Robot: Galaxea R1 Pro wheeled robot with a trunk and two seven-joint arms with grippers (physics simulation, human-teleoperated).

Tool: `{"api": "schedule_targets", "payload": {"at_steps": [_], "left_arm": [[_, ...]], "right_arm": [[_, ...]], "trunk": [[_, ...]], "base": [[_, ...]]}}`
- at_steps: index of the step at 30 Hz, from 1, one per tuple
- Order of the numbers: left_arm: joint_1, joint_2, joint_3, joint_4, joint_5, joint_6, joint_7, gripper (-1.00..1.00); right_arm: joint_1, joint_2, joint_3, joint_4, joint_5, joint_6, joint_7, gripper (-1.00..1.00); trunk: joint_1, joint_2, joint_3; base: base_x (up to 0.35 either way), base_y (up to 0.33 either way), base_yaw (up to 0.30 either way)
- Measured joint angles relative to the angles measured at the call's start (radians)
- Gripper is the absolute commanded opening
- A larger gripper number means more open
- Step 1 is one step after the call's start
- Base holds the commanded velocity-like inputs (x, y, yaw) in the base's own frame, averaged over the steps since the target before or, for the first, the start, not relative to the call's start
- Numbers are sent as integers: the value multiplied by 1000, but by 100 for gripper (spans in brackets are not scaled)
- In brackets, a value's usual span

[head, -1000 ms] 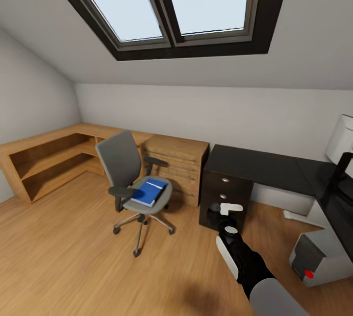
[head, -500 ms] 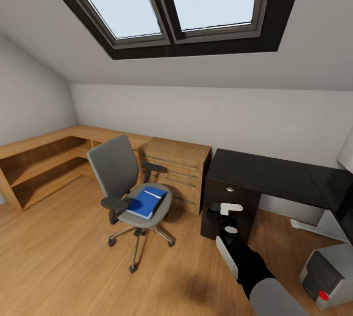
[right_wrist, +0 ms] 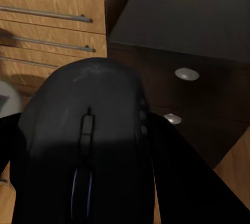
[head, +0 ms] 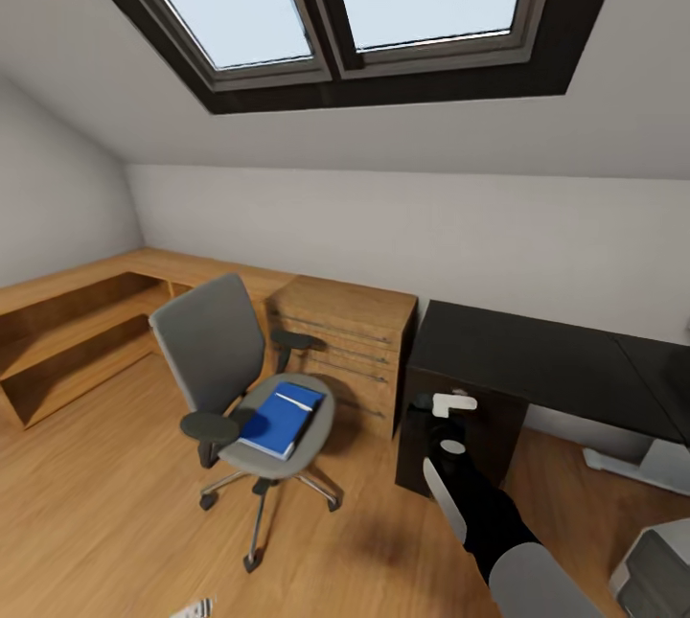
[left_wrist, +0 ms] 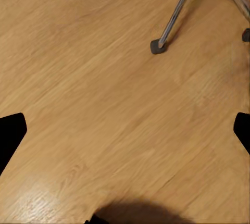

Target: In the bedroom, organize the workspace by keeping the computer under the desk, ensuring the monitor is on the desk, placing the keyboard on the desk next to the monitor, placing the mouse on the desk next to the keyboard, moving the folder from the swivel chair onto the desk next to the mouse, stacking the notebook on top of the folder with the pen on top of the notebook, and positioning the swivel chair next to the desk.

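The grey swivel chair (head: 222,361) stands on the wood floor left of centre, with the blue folder (head: 280,419) lying flat on its seat. The black-topped desk (head: 546,364) runs along the far wall at the right, its drawer unit (head: 479,436) at the near end. A corner of the grey computer (head: 661,560) shows at the lower right edge. My right gripper (head: 443,404) is raised in front of the drawer unit and is shut on the black mouse (right_wrist: 88,130). My left gripper (left_wrist: 125,133) hangs open over bare floor near the chair's chrome base (left_wrist: 174,15).
A light wooden dresser (head: 343,342) stands between chair and desk. Low wooden shelving (head: 67,331) lines the left wall. A skylight sits in the sloped ceiling above. The tip of my left gripper shows at the bottom edge.
The head view has moved closer: the monitor and most of the computer have slid out at the right. My right arm keeps its pose, still holding the mouse.
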Motion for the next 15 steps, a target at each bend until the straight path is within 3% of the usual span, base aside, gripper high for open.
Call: {"api": "schedule_targets", "payload": {"at_steps": [6,9,12,15], "left_arm": [[0,0,-100,-45,-4,-50,6,100],[0,-1,-177,-189,-3,-50,18,100],[0,-1,-231,-252,-1,-43,45,100],[0,-12,-281,-334,4,5,113,100]], "right_arm": [[0,-1,0,-6,-1,1,1,-100],[0,-2,0,-11,-2,4,2,-100],[1,-2,0,-41,-2,11,1,-100],[1,-1,0,-86,-4,41,1,-100]], "trunk": [[0,0,0],[0,0,0],[1,0,0],[1,0,0]], "base": [[301,-4,0],[61,-3,0],[21,-1,0],[7,0,0]]}}
